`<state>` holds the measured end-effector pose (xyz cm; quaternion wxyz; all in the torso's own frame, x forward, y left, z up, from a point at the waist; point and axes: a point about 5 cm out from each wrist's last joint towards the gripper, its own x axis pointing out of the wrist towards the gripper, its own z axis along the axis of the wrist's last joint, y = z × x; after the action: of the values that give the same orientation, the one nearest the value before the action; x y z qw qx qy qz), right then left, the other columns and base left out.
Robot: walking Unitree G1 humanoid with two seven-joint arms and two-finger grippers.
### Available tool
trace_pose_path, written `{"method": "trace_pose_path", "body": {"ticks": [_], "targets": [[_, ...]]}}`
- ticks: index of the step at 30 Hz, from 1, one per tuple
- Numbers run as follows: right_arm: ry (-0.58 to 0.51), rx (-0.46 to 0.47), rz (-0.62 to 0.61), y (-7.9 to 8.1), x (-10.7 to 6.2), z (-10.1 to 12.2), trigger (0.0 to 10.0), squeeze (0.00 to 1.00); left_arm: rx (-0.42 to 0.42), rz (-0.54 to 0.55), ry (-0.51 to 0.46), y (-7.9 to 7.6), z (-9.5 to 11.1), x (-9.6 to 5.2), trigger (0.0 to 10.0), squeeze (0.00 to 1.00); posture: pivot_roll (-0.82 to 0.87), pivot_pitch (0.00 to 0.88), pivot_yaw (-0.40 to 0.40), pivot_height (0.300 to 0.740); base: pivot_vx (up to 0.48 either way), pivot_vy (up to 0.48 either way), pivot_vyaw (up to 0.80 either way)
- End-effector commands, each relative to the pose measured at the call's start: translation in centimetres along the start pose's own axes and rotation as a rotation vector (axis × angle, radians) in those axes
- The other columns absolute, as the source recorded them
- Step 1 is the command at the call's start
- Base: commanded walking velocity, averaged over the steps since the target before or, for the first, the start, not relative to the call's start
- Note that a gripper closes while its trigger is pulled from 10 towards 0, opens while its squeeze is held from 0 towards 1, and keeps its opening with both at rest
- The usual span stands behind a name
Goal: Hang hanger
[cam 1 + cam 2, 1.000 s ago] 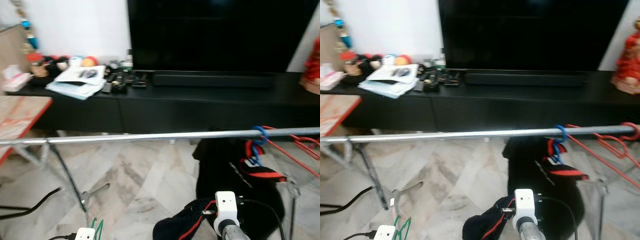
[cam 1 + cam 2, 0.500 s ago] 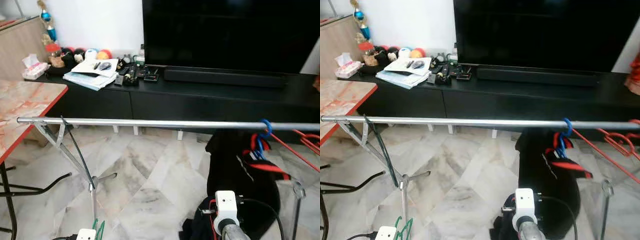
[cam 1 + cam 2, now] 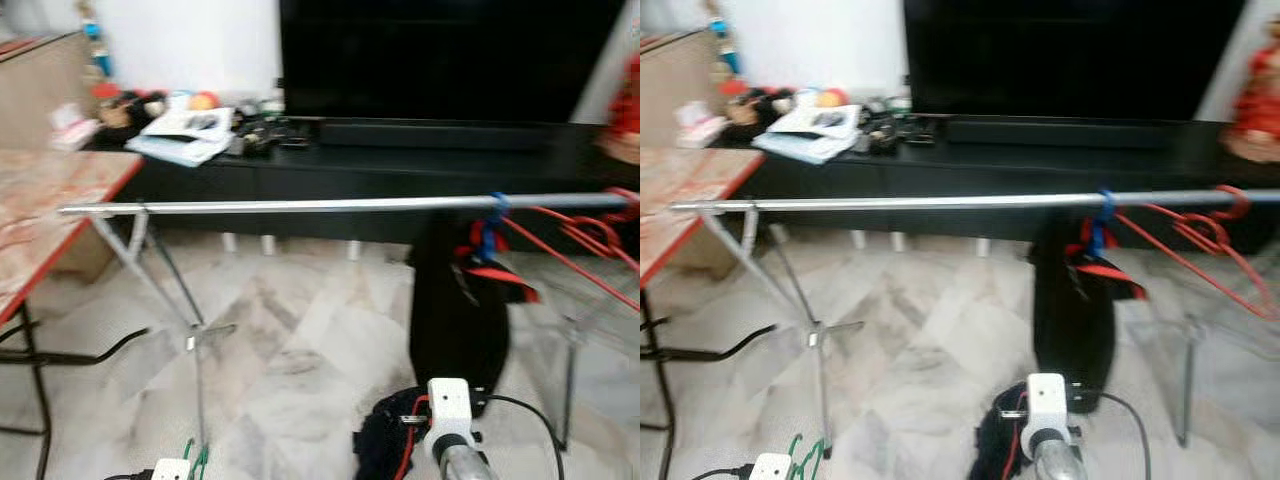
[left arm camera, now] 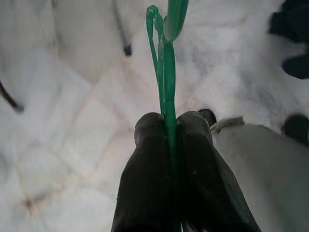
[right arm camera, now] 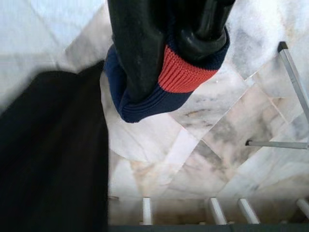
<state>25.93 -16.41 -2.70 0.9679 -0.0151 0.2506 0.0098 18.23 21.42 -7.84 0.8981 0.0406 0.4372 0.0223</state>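
- The left pincer (image 4: 166,133) is closed on a thin green hanger (image 4: 165,72); its two black fingers (image 4: 149,164) press together with the green wire clamped between them.
- The hanger's wire runs out past the fingertips and ends in a narrow loop, seen against the pale marble floor (image 4: 72,159).
- From the head camera, a bit of the green hanger (image 3: 193,455) pokes up at the bottom edge beside the left arm's white wrist block, low down and well below the rail.
- The right pincer (image 5: 174,48) is closed on a dark garment with a navy cuff and red band (image 5: 166,79); the knit fabric is wrapped around its black fingers.
- A long silver clothes rail (image 3: 300,205) crosses the room in front of the robot, resting on a folding metal stand (image 3: 170,300).
- Toward the right end of the rail, a blue hook (image 3: 492,215) carries a hanging black garment with red trim (image 3: 455,300), and red hangers (image 3: 580,235) sit further right on the rail.
- Behind the rail stand a long black TV cabinet (image 3: 400,170) and a large dark television (image 3: 440,60); a marbled table (image 3: 40,210) with a red edge sits to the left.
- Compared with half a second ago, the view has shifted and blurred from camera motion; the rail's left end now appears further right, and both pincers keep the same grip.
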Motion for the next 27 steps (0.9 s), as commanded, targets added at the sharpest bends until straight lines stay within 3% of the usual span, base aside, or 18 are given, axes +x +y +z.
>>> {"method": "trace_pose_path", "body": {"ticks": [1,7,23,27], "targets": [[0.006,0.0,-0.013,-0.5,-0.1,-0.2,10.0,0.0,0.008,-0.005,0.015,-0.1,-0.5,-0.1,10.0,0.0,-0.03,0.013,0.049,0.74,-0.33,0.0,-0.8],[0.008,-0.005,-0.012,-0.5,-0.1,-0.2,10.0,0.0,0.007,-0.003,0.015,-0.1,-0.5,-0.1,10.0,0.0,-0.03,0.013,0.047,0.74,-0.33,0.0,-0.8],[-0.026,-0.016,0.012,-0.3,0.1,0.5,10.0,0.0,0.018,-0.009,-0.006,-0.1,-0.1,0.0,10.0,0.0,-0.03,0.003,0.051,0.74,-0.332,0.0,0.0],[-0.05,-0.055,0.034,0.0,0.3,1.1,10.0,0.0,0.028,-0.007,-0.017,0.0,0.2,0.0,10.0,0.0,-0.03,0.0,0.051,0.74,0.0,0.0,0.57]]}}
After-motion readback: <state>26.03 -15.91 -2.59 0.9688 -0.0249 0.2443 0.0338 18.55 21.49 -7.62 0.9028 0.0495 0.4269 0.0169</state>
